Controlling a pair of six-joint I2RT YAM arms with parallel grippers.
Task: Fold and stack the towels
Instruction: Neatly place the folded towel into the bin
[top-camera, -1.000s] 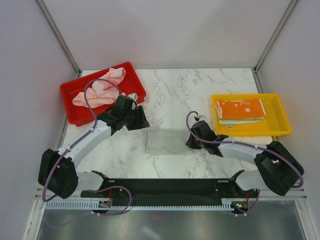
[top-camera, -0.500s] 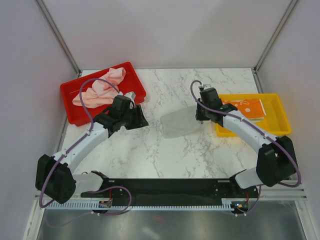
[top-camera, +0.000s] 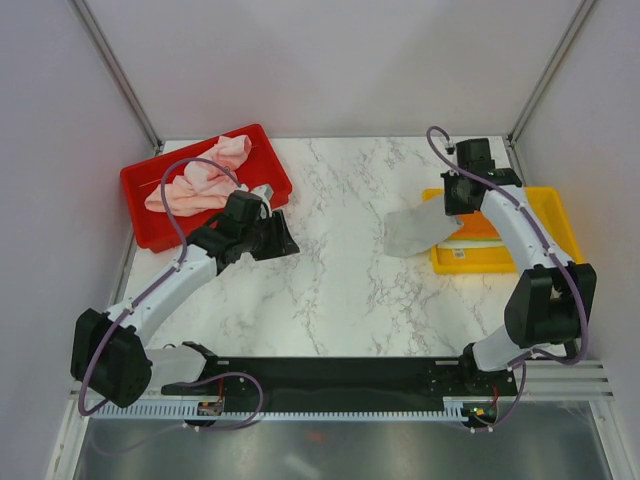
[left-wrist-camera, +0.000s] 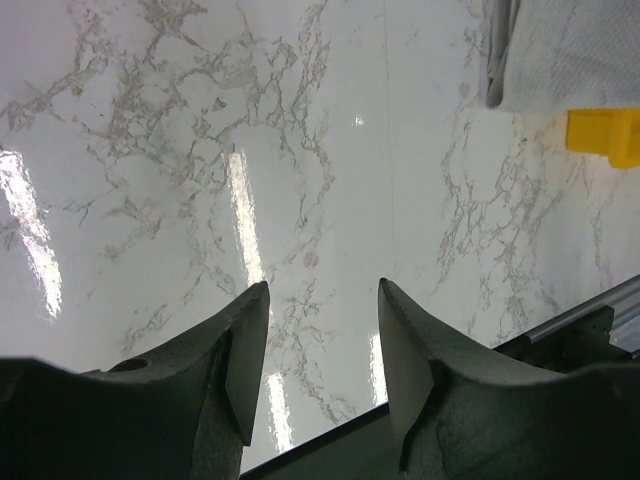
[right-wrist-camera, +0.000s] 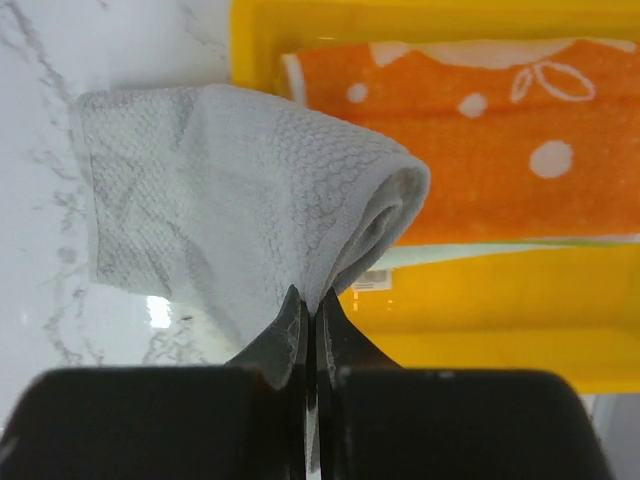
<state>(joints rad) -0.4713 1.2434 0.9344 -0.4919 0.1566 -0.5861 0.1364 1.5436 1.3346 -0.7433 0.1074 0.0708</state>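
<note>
Right wrist: right fingers (right-wrist-camera: 287, 335) clamped on grey-white towel (right-wrist-camera: 230, 190); I'd centre it over the orange towel (right-wrist-camera: 480, 140) beyond them; left fingers (left-wrist-camera: 240, 350) apart.

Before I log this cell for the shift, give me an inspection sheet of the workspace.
Surface: white marble-pattern tabletop.
Job's things: grey-white waffle cloth towel pinched by right hand, hanging at rim of yellow plastic tray; orange printed towel folded inside; peach-pink cloth crumpled in red plastic tray.
Clutter: nothing seen.
Hands: left hand open, empty, over tabletop; right shut on the towel.
Cables: purple cable looping off each arm.
Surroundings: pale walls, metal corner posts.
</note>
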